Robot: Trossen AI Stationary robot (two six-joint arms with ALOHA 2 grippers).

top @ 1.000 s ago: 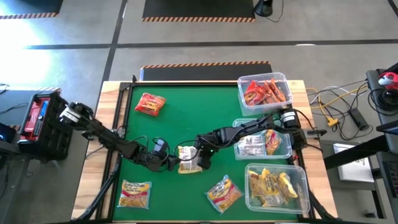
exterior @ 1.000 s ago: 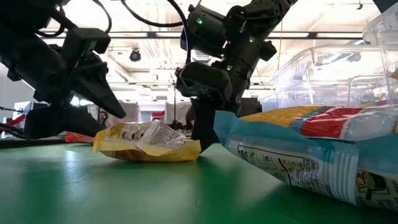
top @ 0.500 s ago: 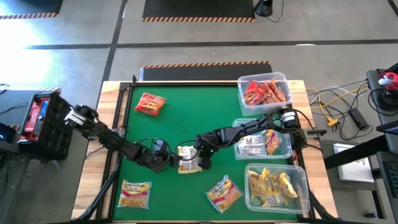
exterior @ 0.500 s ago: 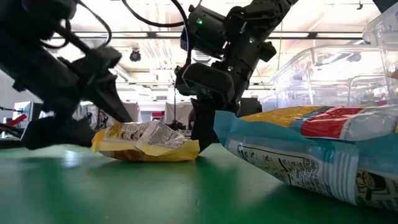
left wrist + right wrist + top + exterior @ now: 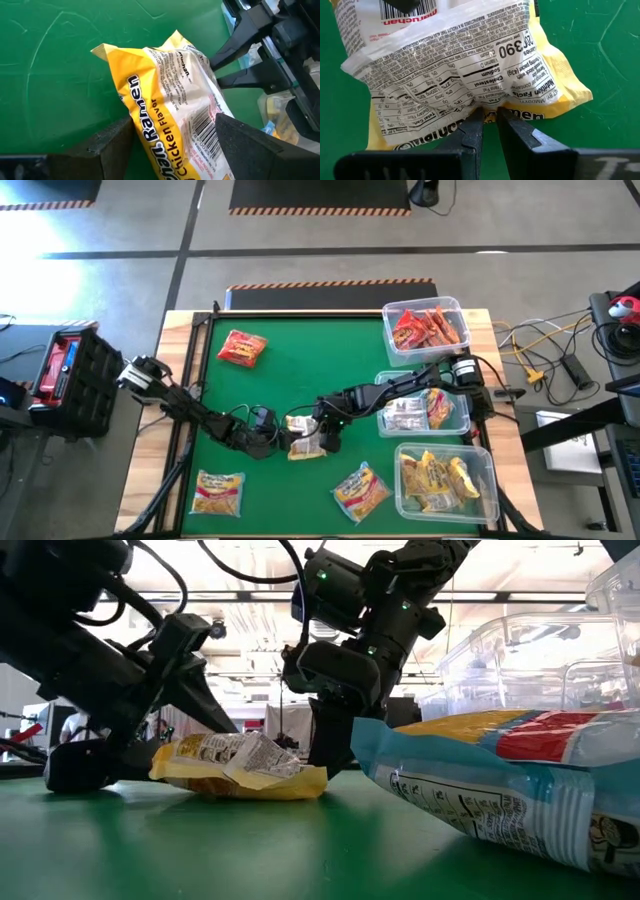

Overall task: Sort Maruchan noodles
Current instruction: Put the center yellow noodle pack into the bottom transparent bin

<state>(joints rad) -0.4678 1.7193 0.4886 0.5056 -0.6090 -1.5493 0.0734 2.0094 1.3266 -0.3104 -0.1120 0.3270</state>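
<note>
Yellow chicken packet (image 5: 304,434) lay mid-surface (image 5: 300,370), pinched at one edge by the right hand (image 5: 489,131), its fingers nearly together. Left hand (image 5: 172,145) stood spread wide, straddling the packet's other end. Judged a handover; next the left must close before the right lets go. Far bin (image 5: 455,306) held red packets, middle bin (image 5: 380,383) mixed ones, near bin (image 5: 487,460) yellow.

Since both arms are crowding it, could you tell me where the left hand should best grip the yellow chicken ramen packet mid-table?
Probably the free end of the yellow chicken ramen packet, approached from the left. The right hand already pinches the opposite edge, and the packet lies flat between the left hand's open fingers, so closing across its width looks simplest.
</note>
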